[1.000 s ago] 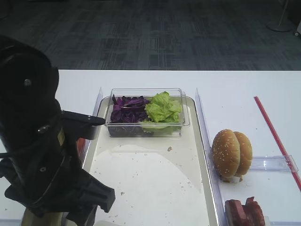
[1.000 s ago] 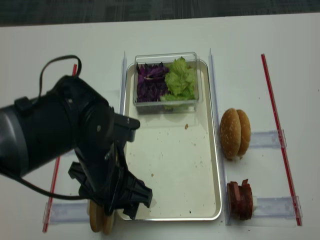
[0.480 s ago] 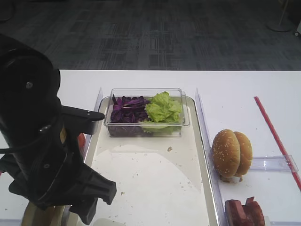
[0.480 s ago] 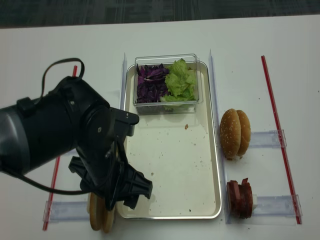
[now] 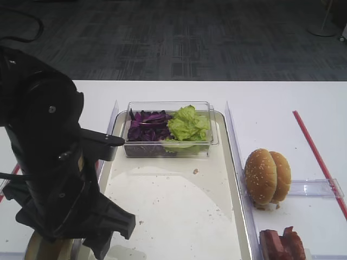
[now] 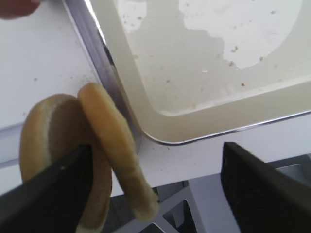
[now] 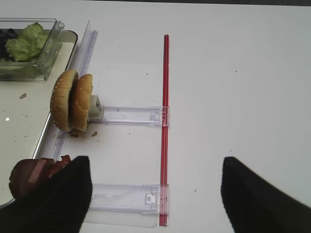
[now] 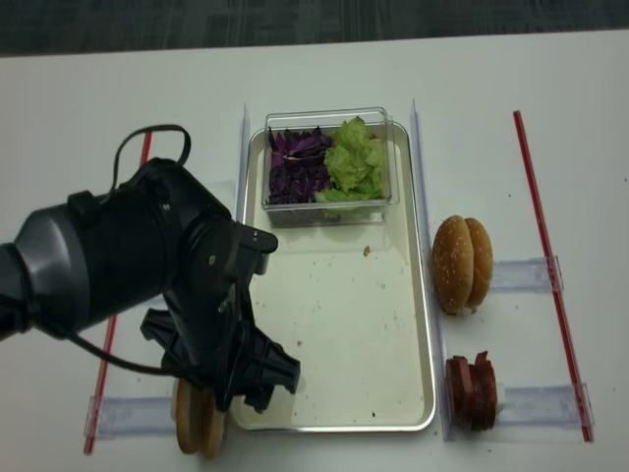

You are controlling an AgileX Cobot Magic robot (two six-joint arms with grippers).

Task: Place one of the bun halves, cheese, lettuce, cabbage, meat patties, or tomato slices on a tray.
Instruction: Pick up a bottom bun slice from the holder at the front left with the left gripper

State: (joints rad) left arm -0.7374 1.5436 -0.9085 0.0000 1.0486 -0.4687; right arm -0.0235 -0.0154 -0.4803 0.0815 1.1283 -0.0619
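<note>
Your left arm (image 8: 128, 285) fills the near left of the table and, over the past second, has edged down and slightly to the right, so that the left gripper (image 6: 155, 189) now hangs over the bun halves (image 8: 197, 425). In the wrist view its fingers (image 6: 53, 189) stand wide apart, gripping nothing, with one bun half standing on edge between them, just outside the tray's near left corner. That shift suggests the pick is a bun half, not yet grasped; the tray's floor holds only crumbs and the clear box (image 8: 329, 162) at its far end, where the purple cabbage (image 8: 295, 167) and lettuce (image 8: 356, 157) sit. On the right, well apart, the sesame buns (image 8: 462, 264) and meat patties (image 8: 474, 393) wait in their holders. Your right gripper (image 7: 153, 194) hovers there with fingers spread, empty. The tomato slices cannot be made out.
</note>
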